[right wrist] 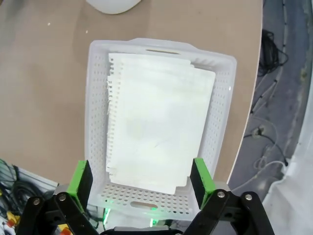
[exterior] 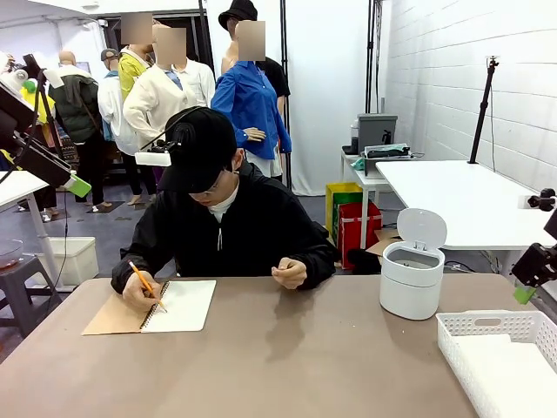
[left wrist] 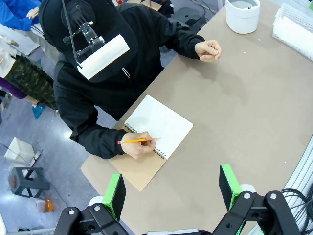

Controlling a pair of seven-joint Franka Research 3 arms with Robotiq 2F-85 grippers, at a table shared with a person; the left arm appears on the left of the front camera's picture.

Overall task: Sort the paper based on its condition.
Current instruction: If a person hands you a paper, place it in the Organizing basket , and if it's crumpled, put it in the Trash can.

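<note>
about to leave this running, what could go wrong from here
The right gripper hangs open above the flat sheets in the basket; dropping lower might crease them. The person's hand is writing in the notebook below the open left gripper; reaching in now could meet the hand or pencil.

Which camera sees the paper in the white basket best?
The right wrist view: it looks straight down on the sheet, so its whole face and ragged edge show inside the basket. The front view catches it at a low slant; the left wrist view shows a far sliver.
</note>
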